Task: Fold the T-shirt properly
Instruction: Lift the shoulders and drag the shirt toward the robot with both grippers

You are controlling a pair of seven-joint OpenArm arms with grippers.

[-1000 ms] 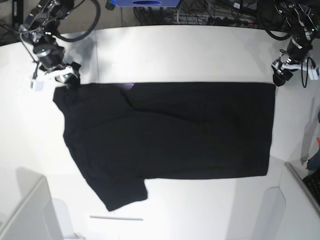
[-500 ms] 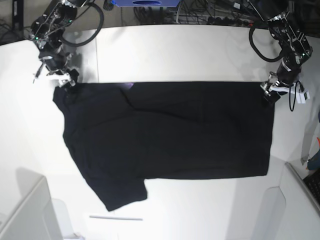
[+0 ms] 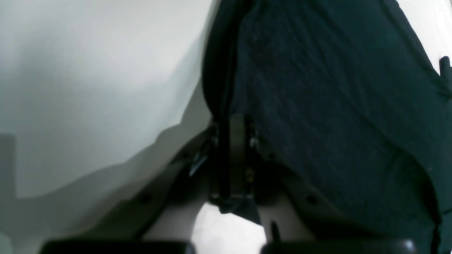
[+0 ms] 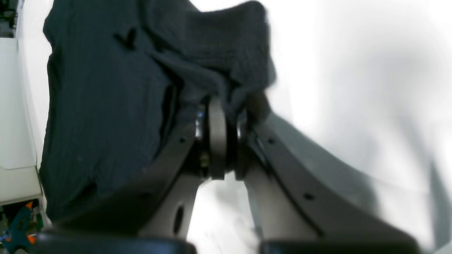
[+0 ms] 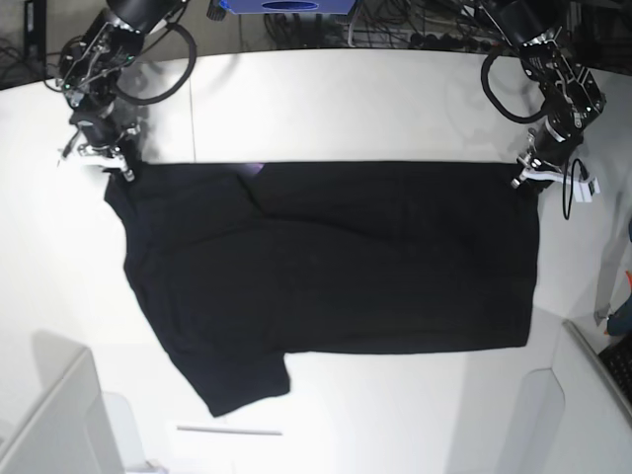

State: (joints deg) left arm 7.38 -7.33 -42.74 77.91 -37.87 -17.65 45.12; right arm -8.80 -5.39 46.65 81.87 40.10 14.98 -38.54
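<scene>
Two arms pinch the far corners of a black T-shirt (image 5: pixel 326 262) lying flat on a white table (image 5: pixel 375 99). Your left gripper (image 3: pixel 231 141) has its jaws closed on the shoulder edge, with the cloth spreading away ahead of it and to its right. Your right gripper (image 4: pixel 226 106) is likewise clamped on a bunched fold at the hem corner, the shirt trailing off to its left.

The risks from here, as a judgement: both bites look thin and close to the edge, so a quick lift could let fabric slide out of one side and leave the fold skewed. Pull the arms apart unevenly and the shirt will drag or twist across the table. The loose sleeve (image 5: pixel 242 385), well away from both grippers on the near side, may flop under the body as the edge comes over.

The tabletop is smooth and bare white; cables (image 5: pixel 425 30) run along its far edge, behind both grippers, and a pale box (image 5: pixel 49 425) sits at the near corner.
</scene>
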